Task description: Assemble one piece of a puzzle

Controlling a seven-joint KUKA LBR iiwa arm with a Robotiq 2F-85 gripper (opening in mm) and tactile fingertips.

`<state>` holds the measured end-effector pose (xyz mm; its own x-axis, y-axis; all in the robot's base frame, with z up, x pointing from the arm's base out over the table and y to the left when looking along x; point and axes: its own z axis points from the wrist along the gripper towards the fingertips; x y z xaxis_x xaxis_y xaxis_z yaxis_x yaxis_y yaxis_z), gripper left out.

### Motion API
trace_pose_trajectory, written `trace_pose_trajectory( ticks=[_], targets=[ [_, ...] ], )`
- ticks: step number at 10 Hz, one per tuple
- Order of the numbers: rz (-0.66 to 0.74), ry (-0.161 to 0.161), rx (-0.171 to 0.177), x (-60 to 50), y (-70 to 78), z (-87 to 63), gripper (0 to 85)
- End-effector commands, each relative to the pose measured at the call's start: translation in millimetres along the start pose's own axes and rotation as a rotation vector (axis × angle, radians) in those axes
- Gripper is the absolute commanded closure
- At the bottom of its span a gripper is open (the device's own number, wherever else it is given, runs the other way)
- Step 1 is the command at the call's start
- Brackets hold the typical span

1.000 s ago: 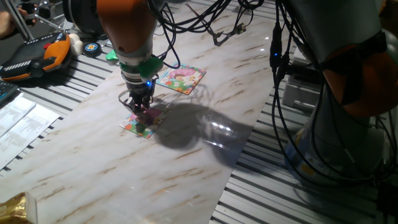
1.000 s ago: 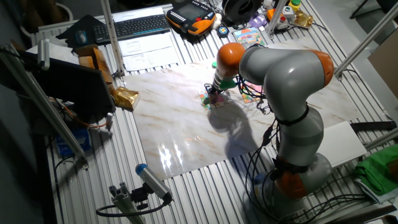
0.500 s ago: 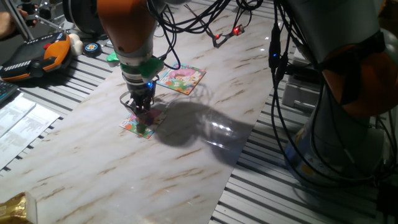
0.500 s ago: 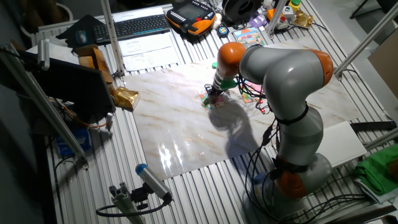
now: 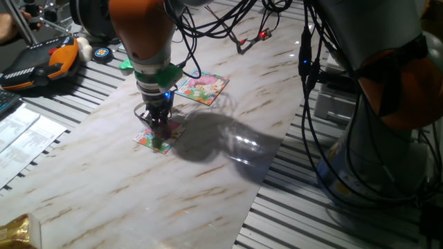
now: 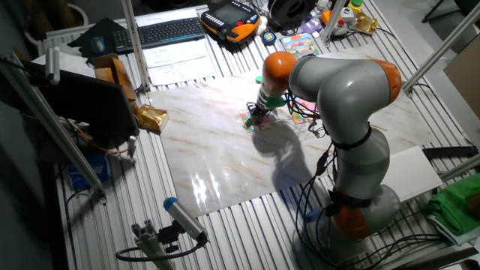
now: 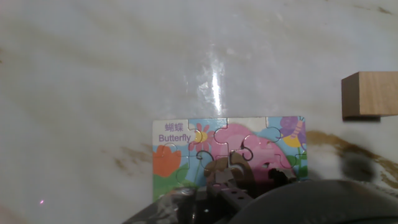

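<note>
The puzzle (image 5: 156,138) is a small square cartoon board lying flat on the marble table; it also shows in the other fixed view (image 6: 253,122). In the hand view it (image 7: 186,152) reads "Butterfly", with pink, green, yellow and blue patches. My gripper (image 5: 158,124) stands upright right over its middle, fingertips down at the board; it also shows in the other fixed view (image 6: 257,114). In the hand view the gripper (image 7: 231,186) has its fingers close together around the piece (image 7: 217,168), a tiny tan-brown bit at the picture's pink centre. The rest of the piece is hidden.
A larger square picture board (image 5: 202,87) lies just behind the puzzle. A wooden block (image 7: 369,94) sits on the marble to the right in the hand view. An orange-black handset (image 5: 43,61) and a gold foil bag (image 6: 150,117) lie off the marble's edges.
The gripper has edged very slightly down and right over the puzzle. Nothing else has moved.
</note>
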<state>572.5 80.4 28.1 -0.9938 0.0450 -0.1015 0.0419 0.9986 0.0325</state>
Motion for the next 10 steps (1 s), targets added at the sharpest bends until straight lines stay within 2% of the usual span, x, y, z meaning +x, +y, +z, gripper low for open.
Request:
trace_pose_trajectory(
  ticks=[1, 10],
  targets=[
    [0.000, 0.000, -0.001, 0.5, 0.3, 0.4, 48.7],
    [0.011, -0.004, -0.005, 0.7, 0.8, 1.9, 47.3]
  ],
)
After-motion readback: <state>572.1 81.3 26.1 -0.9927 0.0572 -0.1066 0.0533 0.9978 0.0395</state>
